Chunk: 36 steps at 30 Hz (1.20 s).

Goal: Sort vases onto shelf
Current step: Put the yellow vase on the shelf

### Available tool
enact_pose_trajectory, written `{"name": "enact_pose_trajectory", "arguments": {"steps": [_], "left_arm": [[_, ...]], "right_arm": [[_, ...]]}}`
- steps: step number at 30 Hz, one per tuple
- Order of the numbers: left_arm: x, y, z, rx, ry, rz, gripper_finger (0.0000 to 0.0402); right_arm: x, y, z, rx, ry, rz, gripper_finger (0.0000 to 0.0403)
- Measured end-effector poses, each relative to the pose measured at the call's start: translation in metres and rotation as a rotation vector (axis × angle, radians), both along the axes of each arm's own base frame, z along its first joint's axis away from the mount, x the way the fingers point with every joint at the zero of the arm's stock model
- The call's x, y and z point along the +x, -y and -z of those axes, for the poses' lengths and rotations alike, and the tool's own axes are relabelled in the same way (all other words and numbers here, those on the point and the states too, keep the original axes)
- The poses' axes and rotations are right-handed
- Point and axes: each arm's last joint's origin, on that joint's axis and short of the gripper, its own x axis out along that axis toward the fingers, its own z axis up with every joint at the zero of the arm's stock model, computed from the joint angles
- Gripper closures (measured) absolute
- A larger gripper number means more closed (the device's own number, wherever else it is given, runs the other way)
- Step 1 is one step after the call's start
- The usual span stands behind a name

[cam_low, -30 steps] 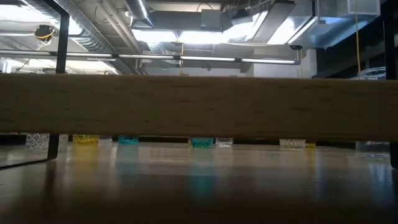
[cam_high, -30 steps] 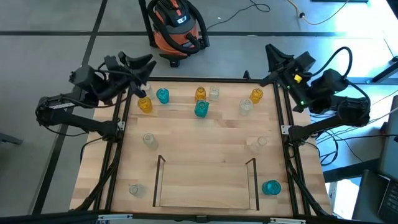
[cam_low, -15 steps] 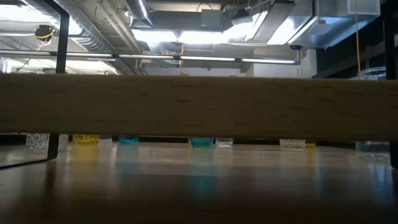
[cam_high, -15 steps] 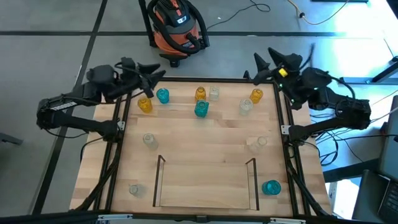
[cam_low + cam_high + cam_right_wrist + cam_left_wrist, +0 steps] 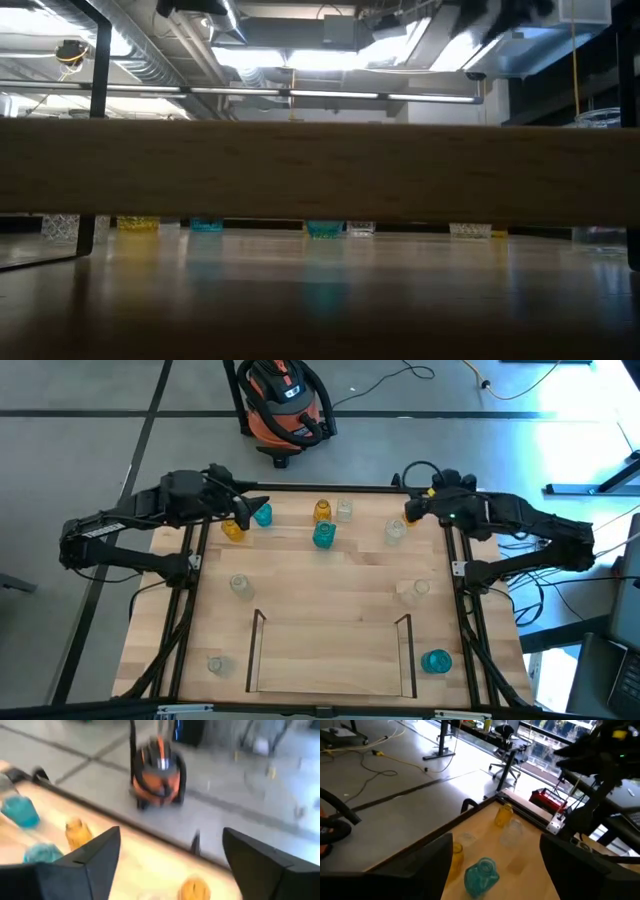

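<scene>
Small glass vases stand along the table's far side: an amber one, a teal one (image 5: 262, 513), an amber one (image 5: 233, 528), an amber (image 5: 321, 510) and a clear one (image 5: 344, 511), a teal one (image 5: 324, 535) and a clear one (image 5: 395, 530). My left gripper (image 5: 252, 510) is open, just left of the far-left teal vase. My right gripper (image 5: 412, 510) is open above the far-right amber vase (image 5: 195, 889). The shelf (image 5: 330, 660) lies at the near middle, inside its dark rail (image 5: 257, 650).
More vases stand apart: clear ones (image 5: 240, 584), (image 5: 415, 590), (image 5: 215, 664) and a teal one (image 5: 436, 660) beside the shelf's right rail. A black frame (image 5: 190, 560) borders the table. A wooden board (image 5: 320, 170) blocks the middle of the low view. An orange vacuum (image 5: 285, 400) sits on the floor beyond.
Both arms have swung in from outside the far corners. My left gripper has gone toward the table's right, ending next to the far-left teal vase. My right gripper has gone toward the table's left, ending over the far-right amber vase. No vase has moved.
</scene>
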Motion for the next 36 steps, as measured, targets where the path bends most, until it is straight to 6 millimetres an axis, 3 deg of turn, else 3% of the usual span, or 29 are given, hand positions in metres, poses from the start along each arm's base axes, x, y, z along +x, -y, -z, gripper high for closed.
{"name": "enact_pose_trajectory", "arguments": {"steps": [6, 12, 16, 20, 28, 36], "left_arm": [[-0.001, -0.002, 0.000, 0.060, -0.033, -0.063, 0.0113], [-0.001, -0.003, 0.001, 0.054, -0.040, -0.125, 0.0113], [0.005, -0.004, 0.009, -0.021, -0.069, -0.098, 0.0113], [0.010, -0.007, 0.015, -0.120, -0.064, -0.086, 0.0113], [0.025, -0.012, 0.024, -0.191, -0.097, 0.003, 0.0113], [0.027, -0.010, 0.025, -0.219, -0.087, 0.012, 0.0113]], "right_arm": [[-0.002, 0.012, 0.035, 0.086, -0.058, 0.112, 0.0152], [-0.002, 0.021, 0.081, 0.130, -0.144, 0.207, 0.0174], [-0.005, 0.037, 0.105, 0.316, -0.120, 0.242, 0.0180], [-0.013, 0.063, 0.119, 0.449, -0.070, 0.236, 0.0180], [-0.026, 0.113, 0.128, 0.451, -0.023, 0.297, 0.0180], [-0.011, 0.138, 0.162, 0.583, -0.090, 0.283, 0.0180]]}}
